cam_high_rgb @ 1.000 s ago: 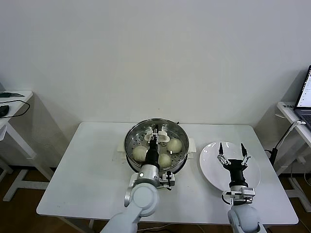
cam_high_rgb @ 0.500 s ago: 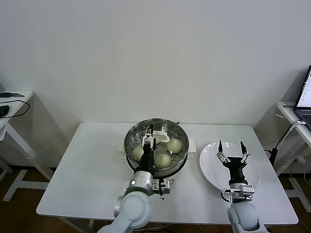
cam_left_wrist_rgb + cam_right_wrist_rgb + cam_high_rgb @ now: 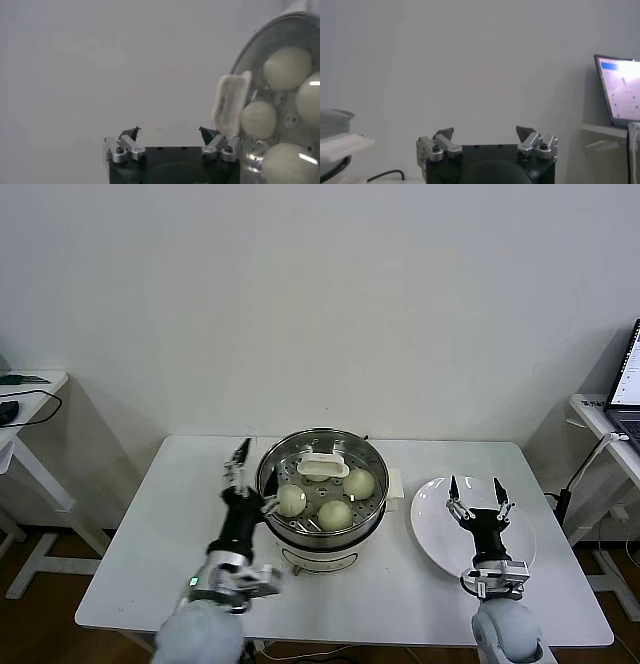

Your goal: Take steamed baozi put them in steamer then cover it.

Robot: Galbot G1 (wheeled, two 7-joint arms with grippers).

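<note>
Around the work, little crowded the white table (image 3: pixel 150 524): a flat white plate (image 3: pixel 430 514) lay to the right of the steamer (image 3: pixel 322 484), a side desk with a dark cable (image 3: pixel 20 399) stood off to the left, and a laptop (image 3: pixel 628 379) sat on another desk at the far right, cut off by the frame edge. The steamer stood at the table's middle on its white base, its glass cover (image 3: pixel 322 467) already on, cream handle up. Through the glass, three steamed baozi (image 3: pixel 335 514) showed plainly from the head camera; the left wrist view showed four pale domes under the lid (image 3: pixel 280 100), one cut by the frame edge. The left gripper (image 3: pixel 243 469) stood just beside the steamer's left wall, its fingers spread wide and holding nothing, partly hiding the pot's left rim. The right gripper (image 3: pixel 476 499) hung over the plate, fingers likewise spread and empty, covering part of the plate's centre. It did not touch the plate.
</note>
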